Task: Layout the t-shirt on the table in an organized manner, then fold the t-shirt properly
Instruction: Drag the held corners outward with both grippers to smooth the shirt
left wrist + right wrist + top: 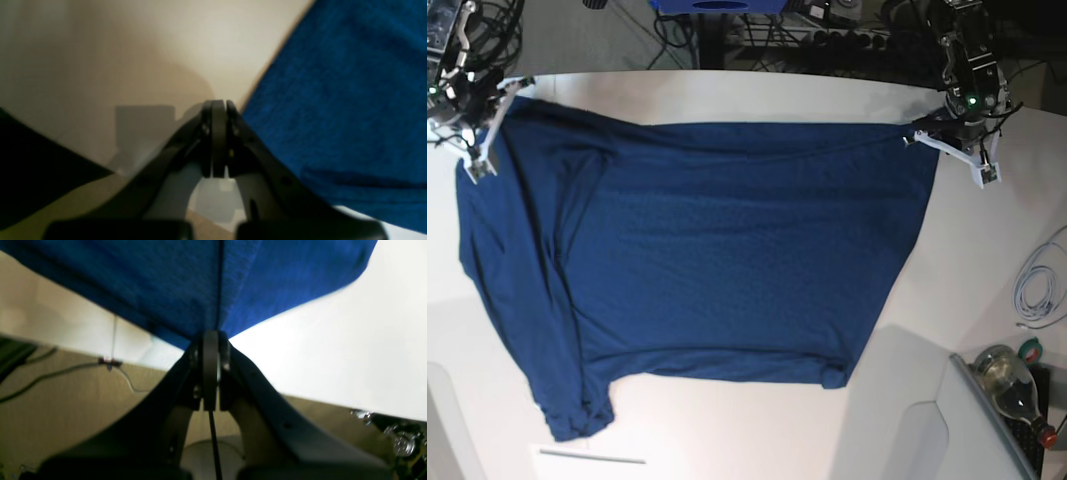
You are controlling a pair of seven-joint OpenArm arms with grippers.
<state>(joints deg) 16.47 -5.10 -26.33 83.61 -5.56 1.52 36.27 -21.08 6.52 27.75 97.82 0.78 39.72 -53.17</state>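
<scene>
The dark blue t-shirt (727, 240) lies spread wide over the white table (987, 250), one sleeve bunched at the lower left. Its far edge is stretched taut between both grippers. My left gripper (917, 136) is at the far right corner and looks shut on the hem there; in the left wrist view its jaws (217, 105) are pressed together with the t-shirt (333, 100) running off their right side. My right gripper (505, 100) holds the far left corner; in the right wrist view it (210, 335) is shut on a pinched fold of the t-shirt (160, 283).
A bottle (1009, 375) and a coiled white cable (1039, 290) sit at the right edge. A grey-white panel (907, 420) overlaps the near right corner. A thin strip (592, 457) lies near the front edge. Cables (50, 373) run over the floor beyond the table.
</scene>
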